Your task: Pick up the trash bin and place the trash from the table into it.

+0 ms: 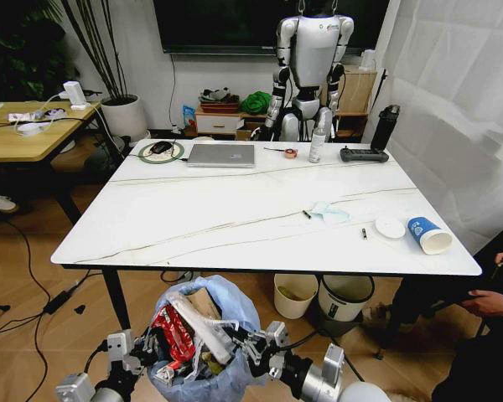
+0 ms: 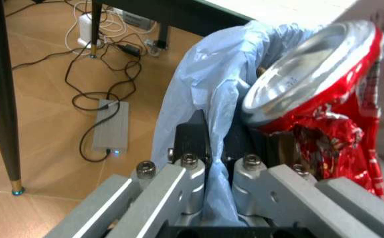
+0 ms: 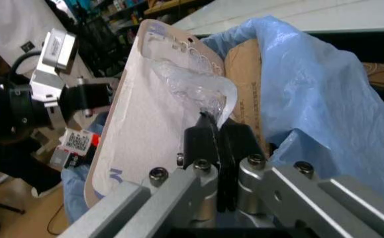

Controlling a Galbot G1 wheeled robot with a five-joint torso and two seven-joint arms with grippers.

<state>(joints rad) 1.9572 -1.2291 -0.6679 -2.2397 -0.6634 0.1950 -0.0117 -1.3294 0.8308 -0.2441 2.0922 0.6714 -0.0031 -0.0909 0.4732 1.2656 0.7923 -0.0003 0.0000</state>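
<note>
Head view: I see the bin (image 1: 203,339) held low in front of the table (image 1: 235,222), below its near edge, with my left gripper (image 1: 144,355) and right gripper (image 1: 253,342) on opposite sides of its rim. A mask (image 1: 329,213), lid (image 1: 390,227) and cup (image 1: 427,235) lie on the table's right half.

Left wrist view: my left jaws are pinched narrow on the bag (image 2: 205,99), beside a crushed red can (image 2: 318,79).

Right wrist view: my right jaws are closed on a piece of clear plastic, next to a clear tray (image 3: 159,114) and cardboard (image 3: 248,84).
</note>
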